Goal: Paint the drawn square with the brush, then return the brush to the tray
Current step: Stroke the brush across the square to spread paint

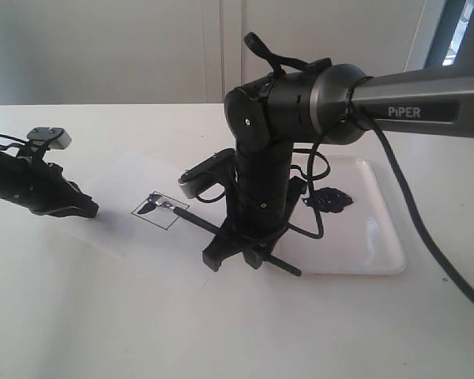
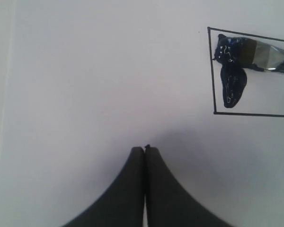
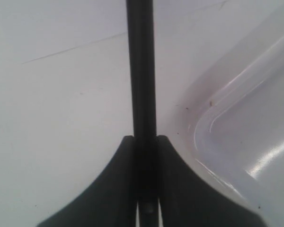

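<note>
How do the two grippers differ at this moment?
The left gripper is shut on nothing; the right gripper is shut on the brush. The left is beside the square, apart from it; the right is between square and tray. Both are black with tapered fingers.

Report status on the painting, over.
Right gripper shut on brush, tip inside drawn square, partly painted. Left gripper shut, empty, apart from square. Nothing blocking.

Desk plain white. Paper white, barely off the desk tone. Square thin black outline, white inside with a blotchy blue-black paint patch. Brush black handle, silver ferrule, blue-black tip. Tray glossy white, with blue-black paint blob. Left end effector and right end effector matte black. Arm dark grey, white PIPER lettering.
</note>
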Tool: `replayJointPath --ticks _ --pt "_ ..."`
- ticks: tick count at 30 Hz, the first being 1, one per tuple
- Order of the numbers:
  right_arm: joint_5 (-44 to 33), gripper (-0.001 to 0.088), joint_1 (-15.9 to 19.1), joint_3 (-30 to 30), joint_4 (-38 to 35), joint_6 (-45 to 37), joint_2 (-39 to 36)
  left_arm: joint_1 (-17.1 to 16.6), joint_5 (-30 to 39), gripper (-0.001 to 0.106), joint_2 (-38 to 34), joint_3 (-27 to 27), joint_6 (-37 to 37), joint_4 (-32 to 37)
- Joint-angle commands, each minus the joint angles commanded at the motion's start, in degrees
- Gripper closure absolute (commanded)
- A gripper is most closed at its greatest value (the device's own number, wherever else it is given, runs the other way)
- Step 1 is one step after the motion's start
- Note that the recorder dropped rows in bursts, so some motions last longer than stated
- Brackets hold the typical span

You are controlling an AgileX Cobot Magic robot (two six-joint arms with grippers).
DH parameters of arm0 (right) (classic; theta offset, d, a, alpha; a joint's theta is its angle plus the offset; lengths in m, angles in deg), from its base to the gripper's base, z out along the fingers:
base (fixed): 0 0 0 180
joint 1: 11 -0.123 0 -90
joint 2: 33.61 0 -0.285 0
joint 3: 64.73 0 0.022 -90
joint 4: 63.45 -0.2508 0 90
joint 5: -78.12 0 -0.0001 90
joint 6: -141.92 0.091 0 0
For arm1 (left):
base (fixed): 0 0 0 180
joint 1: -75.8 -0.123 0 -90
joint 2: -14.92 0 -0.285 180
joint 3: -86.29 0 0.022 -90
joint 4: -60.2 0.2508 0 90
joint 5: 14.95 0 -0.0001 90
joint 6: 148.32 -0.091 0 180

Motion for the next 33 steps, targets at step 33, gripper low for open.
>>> replayJointPath --ticks 33 --pt "0.8 0.0868 0.0 0.0 1.9 3.3 0.0 0.0 0.0 0.105 0.0 0.0 0.0 0.0"
